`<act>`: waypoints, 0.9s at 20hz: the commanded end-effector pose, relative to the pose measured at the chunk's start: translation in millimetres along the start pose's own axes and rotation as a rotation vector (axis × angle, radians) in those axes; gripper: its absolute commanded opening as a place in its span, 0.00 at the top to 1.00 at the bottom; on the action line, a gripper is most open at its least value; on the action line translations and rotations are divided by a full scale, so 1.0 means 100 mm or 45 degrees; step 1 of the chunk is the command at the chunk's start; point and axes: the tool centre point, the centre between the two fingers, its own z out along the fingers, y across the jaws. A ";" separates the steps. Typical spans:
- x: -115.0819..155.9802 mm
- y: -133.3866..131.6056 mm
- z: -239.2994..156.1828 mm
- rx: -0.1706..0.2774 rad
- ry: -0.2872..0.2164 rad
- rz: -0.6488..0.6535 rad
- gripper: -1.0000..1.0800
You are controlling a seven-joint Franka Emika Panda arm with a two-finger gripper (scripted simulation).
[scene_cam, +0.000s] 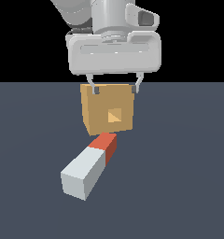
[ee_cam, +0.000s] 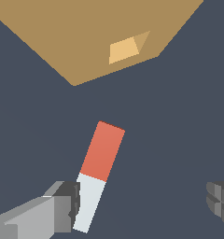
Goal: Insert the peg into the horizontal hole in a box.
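The peg lies flat on the dark floor, its pale grey-white part toward the camera and its red end toward the box. The tan box stands just beyond it, with the hole in the face that looks at the camera. My gripper hangs high above them, open and empty. In the wrist view the peg lies below, its white end close beside one finger; the other finger is far from it. The box and hole lie beyond the red end.
A flat dark grey floor stretches all around the peg and box. Nothing else stands on it.
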 end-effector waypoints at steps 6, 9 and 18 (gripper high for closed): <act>-0.09 -0.04 0.08 0.004 0.001 0.036 0.04; -0.22 -0.10 0.20 0.010 0.002 0.092 0.04; -0.78 -0.49 0.78 0.038 0.008 0.353 0.04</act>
